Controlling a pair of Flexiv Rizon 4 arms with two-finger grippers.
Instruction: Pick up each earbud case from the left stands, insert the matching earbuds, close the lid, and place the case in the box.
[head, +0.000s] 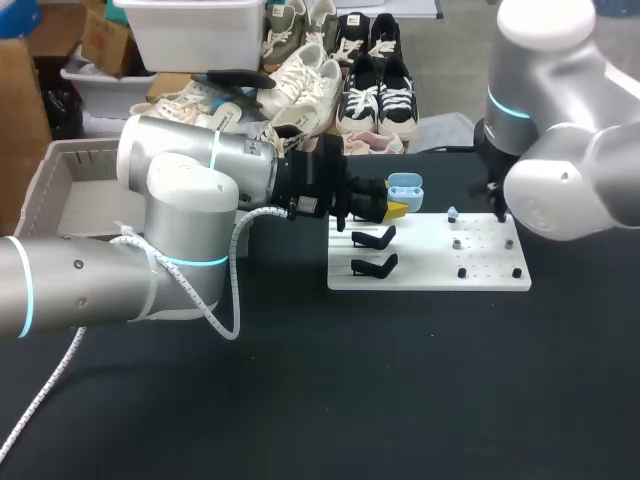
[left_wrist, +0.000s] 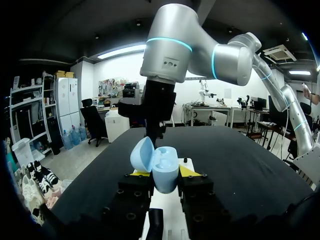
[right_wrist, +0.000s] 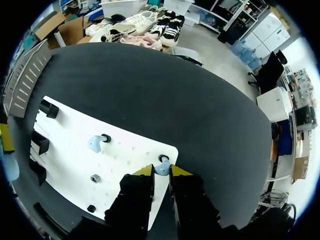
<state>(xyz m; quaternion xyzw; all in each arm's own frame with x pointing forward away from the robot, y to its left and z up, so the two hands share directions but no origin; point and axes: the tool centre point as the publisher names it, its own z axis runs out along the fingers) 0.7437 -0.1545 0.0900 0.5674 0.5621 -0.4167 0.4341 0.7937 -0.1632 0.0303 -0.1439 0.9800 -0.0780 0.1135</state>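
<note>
**Case held open, earbud waiting at the other gripper**

The left gripper (left_wrist: 164, 172) clasps the pale blue earbud case (left_wrist: 166, 181) from two sides with its yellow tips, low on the body. The case stands upright, with its long axis level, running left to right, and its mouth facing up. Its lid (left_wrist: 142, 154) hangs open off the hinge, leaning toward 12 o'clock as the head view lays out the table. The case hovers over the 11 o'clock edge of the white board (right_wrist: 125, 160).

The right gripper (right_wrist: 162, 171) sits at the board's 2 o'clock corner, with a blue earbud (right_wrist: 161, 166) on its peg between its tips. The earbud is already gripped. A second earbud (right_wrist: 96, 143) sits on a peg nearer the board's middle.

To do this step well, I would draw the earbud straight up off the peg. The case should be held level and unmoving while the earbud comes straight down into its matching well. The box (head: 60, 190) lies out at 9 o'clock.
</note>
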